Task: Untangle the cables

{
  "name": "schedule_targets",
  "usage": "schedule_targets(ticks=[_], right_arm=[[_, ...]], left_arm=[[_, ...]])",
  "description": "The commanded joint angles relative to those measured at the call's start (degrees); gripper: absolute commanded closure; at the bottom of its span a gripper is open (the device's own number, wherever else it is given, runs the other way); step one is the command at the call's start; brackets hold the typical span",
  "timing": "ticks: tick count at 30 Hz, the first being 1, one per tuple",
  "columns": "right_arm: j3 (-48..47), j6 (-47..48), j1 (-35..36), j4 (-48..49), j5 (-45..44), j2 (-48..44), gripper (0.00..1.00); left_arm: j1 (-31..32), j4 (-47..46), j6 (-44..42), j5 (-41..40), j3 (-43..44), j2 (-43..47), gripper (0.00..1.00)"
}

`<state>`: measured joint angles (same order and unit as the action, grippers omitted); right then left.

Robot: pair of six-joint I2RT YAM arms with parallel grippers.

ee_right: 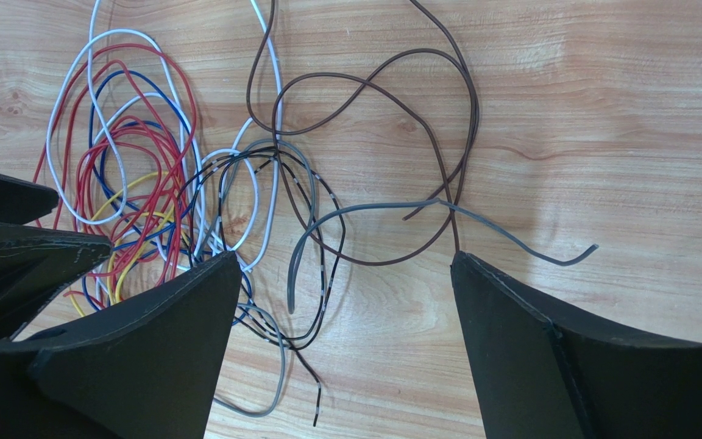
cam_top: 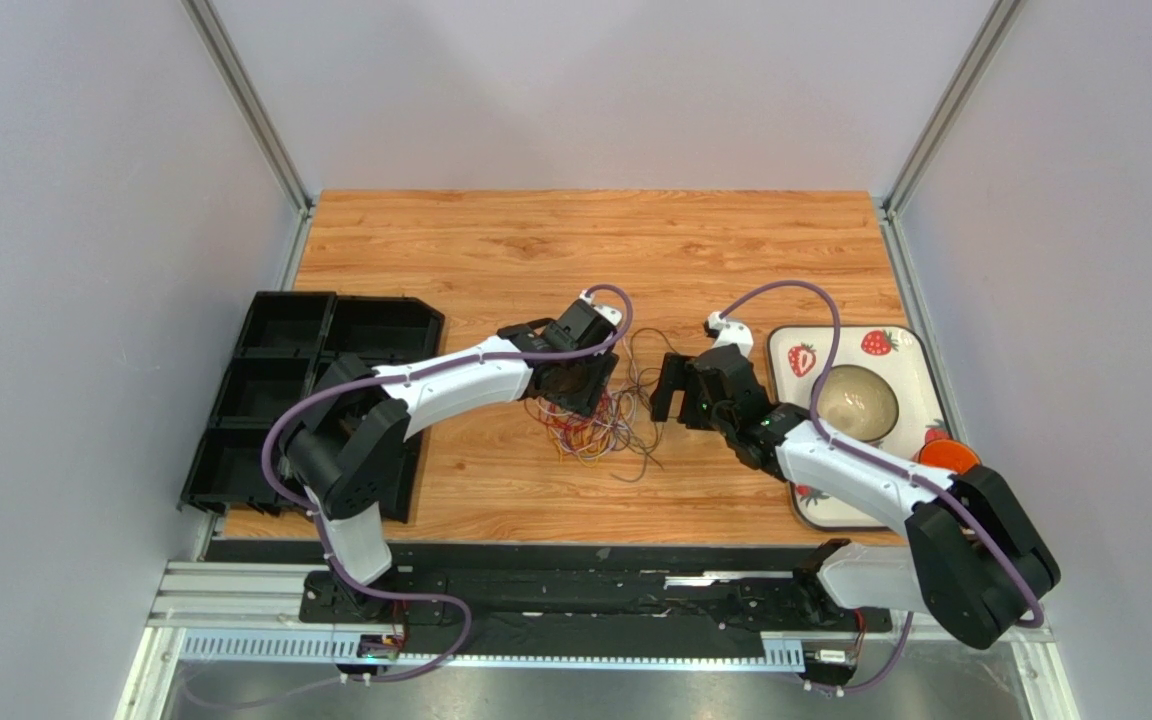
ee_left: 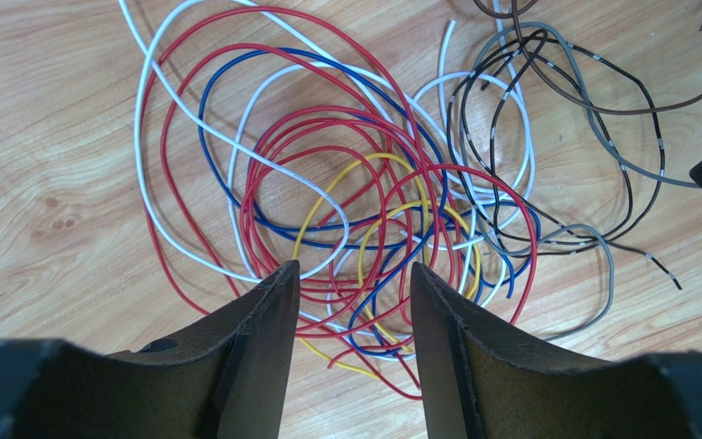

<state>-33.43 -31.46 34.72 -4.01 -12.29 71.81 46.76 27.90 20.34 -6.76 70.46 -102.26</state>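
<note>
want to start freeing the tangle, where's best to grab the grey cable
Grip the grey cable on its free tail, past where it crosses the brown cable. That stretch lies flat and alone on bare wood, so bring the open right tool straight down from above, jaws across the wire.

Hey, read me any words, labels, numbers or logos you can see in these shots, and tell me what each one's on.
None: no words, numbers or logos are readable in any view.
The tray shows only strawberry pictures, no lettering.
The black cable has plain white bands, not characters.
</note>
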Motion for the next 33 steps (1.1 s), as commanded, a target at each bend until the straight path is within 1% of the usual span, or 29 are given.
schedule_targets(ticks=[1, 9, 14, 24, 29, 33], right_arm=[[-2.2, 0.5, 0.3, 0.8, -0.1, 0.1, 0.10], [-2.2, 0.5, 0.3, 0.8, -0.1, 0.1, 0.10], [-2.3, 0.4, 0.2, 0.8, -0.1, 0.3, 0.10], [-2.3, 0.4, 0.3, 0.7, -0.1, 0.3, 0.11], [-2.4, 0.6, 0.3, 0.7, 0.0, 0.4, 0.11], [-2.4, 0.6, 0.3, 0.6, 0.0, 0.5, 0.11]], left_arm=[[0.3, 0.8, -0.2, -1.3, 1.5, 2.9, 0.43], [1.6, 0.9, -0.7, -2.5, 0.3, 1.2, 0.51], [2.5, -0.4, -1.0, -3.0, -0.9, 0.3, 0.51], [3.4, -0.1, -3.2, -7.8, 2.0, -4.9, 0.52], [5.0, 0.1, -3.5, -9.1, 2.8, -5.5, 0.52], [7.2, 2.0, -3.3, -13.6, 4.3, -5.9, 0.51]])
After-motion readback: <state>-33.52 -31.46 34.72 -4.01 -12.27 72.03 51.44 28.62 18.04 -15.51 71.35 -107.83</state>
